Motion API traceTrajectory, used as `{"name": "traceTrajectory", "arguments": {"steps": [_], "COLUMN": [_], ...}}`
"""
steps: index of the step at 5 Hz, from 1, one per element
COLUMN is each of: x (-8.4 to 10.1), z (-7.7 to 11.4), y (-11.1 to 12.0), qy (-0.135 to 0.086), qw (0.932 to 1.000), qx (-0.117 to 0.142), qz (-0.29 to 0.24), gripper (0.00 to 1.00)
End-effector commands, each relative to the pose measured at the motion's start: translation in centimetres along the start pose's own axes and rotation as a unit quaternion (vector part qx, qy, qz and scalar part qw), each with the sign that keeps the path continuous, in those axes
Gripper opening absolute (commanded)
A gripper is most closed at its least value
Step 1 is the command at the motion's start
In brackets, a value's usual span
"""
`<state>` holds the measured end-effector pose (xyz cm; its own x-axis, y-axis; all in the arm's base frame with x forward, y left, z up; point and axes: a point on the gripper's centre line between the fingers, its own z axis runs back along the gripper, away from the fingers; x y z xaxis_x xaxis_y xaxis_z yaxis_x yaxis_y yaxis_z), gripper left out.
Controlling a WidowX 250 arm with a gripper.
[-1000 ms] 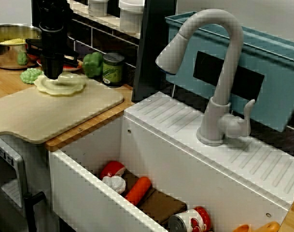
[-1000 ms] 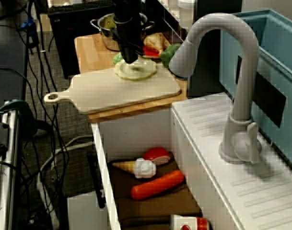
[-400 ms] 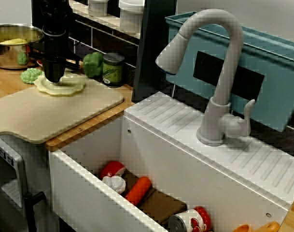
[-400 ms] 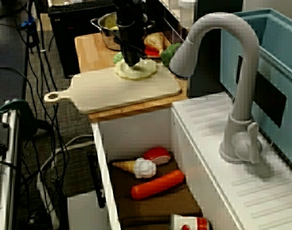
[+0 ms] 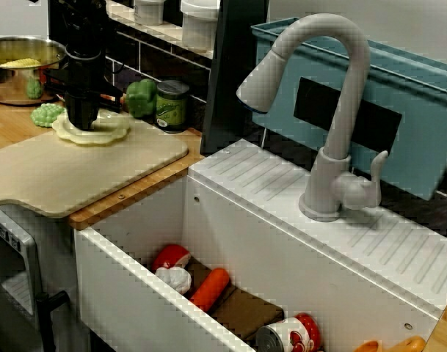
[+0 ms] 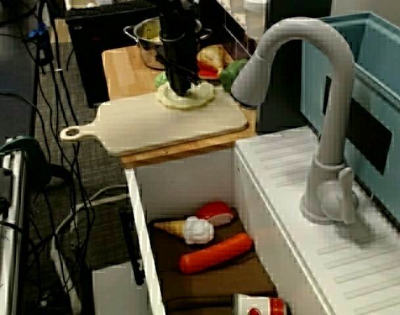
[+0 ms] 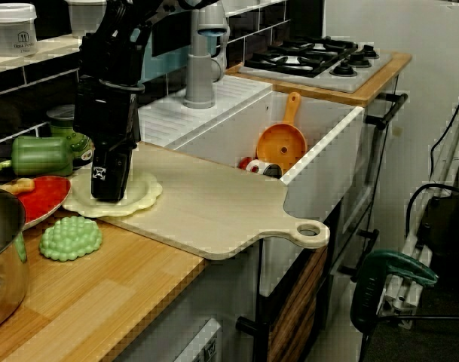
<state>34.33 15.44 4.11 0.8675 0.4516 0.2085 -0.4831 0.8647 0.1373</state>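
Observation:
A pale, wavy-edged plate lies on the far corner of a light wooden cutting board (image 5: 76, 172) (image 6: 167, 125) (image 7: 214, 207). My black gripper (image 5: 82, 125) (image 6: 180, 90) (image 7: 108, 194) points straight down with its tips on the middle of that plate. In the view from the counter end only one broad finger face shows, so the gap between the fingers is hidden. Nothing is lifted off the board.
Around the board stand a green pepper (image 5: 141, 97) (image 7: 41, 154), a green-labelled can (image 5: 172, 104), a bumpy green piece (image 5: 45, 114) (image 7: 71, 237), a red plate (image 7: 41, 200) and a steel pot (image 5: 17, 70). The white sink (image 5: 135, 293) holds a sausage (image 5: 208, 288) and other toys beside the faucet (image 5: 333, 110).
The gripper has come down slightly onto the pale plate and turned a little about its vertical axis. The plate and the board have stayed put.

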Motion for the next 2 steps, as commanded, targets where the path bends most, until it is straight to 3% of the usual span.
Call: {"name": "traceTrajectory", "arguments": {"steps": [1, 2], "x": [0.36, -0.04], "z": [1.32, 1.65], "y": [0.22, 0.26], "qy": [-0.009, -0.005], "qw": [1.0000, 1.0000], "qx": [-0.001, -0.005], "qz": [-0.003, -0.007], "gripper": [0.00, 0.00]}}
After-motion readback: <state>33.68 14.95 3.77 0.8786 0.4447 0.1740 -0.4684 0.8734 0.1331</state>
